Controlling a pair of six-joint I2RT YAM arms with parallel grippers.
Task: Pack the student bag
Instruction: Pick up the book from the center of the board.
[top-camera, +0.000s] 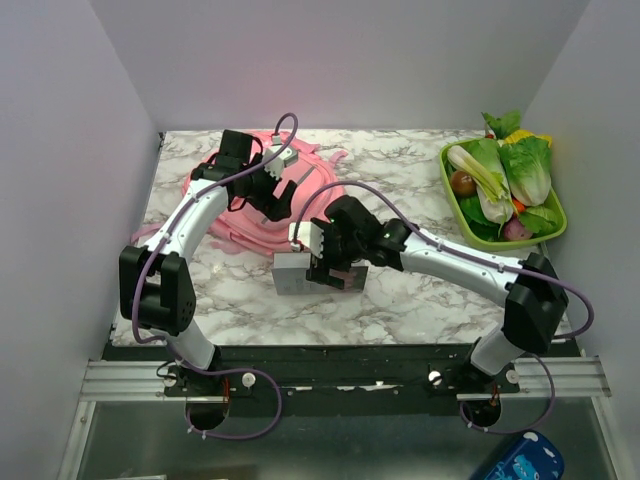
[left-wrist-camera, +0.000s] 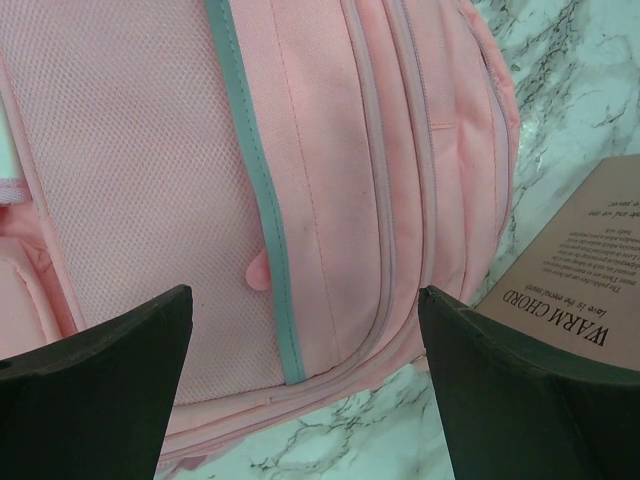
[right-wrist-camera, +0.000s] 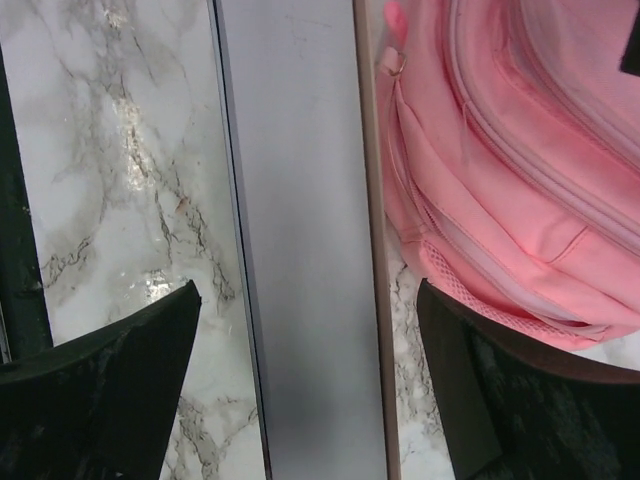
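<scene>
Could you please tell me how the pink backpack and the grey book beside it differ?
The student bag is pink, soft and bulging; the book is grey, upright and straight-edged. The student bag is far larger than the book. Both are side by side on the marble table.

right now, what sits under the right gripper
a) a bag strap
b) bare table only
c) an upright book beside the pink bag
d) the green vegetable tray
c: in the right wrist view the right gripper hangs open with its fingers on either side of a grey book, which stands upright on the marble table right beside the student bag.
</scene>
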